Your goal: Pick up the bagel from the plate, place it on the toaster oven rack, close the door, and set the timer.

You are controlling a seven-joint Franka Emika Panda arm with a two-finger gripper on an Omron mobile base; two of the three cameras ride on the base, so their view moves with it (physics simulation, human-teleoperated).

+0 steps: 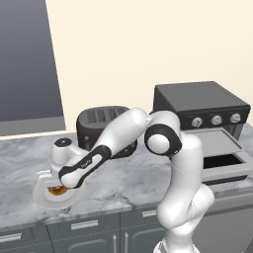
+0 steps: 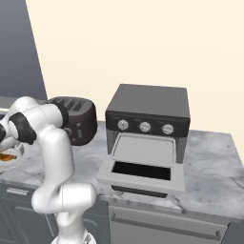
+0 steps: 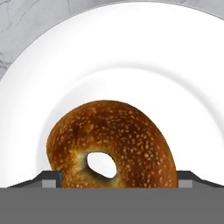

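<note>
The golden-brown bagel lies flat on the white plate, which sits at the counter's front left. My gripper is lowered over it, open, with one fingertip by the bagel's left side and the other by its right side; whether they touch it I cannot tell. The bagel peeks out under the hand. To the right stands the dark toaster oven, its light-grey rack bare and its door folded down flat.
A dark brown slot toaster stands between plate and oven, just behind my forearm. Three silver knobs line the oven's front. The open door stops short of the marble counter's front edge.
</note>
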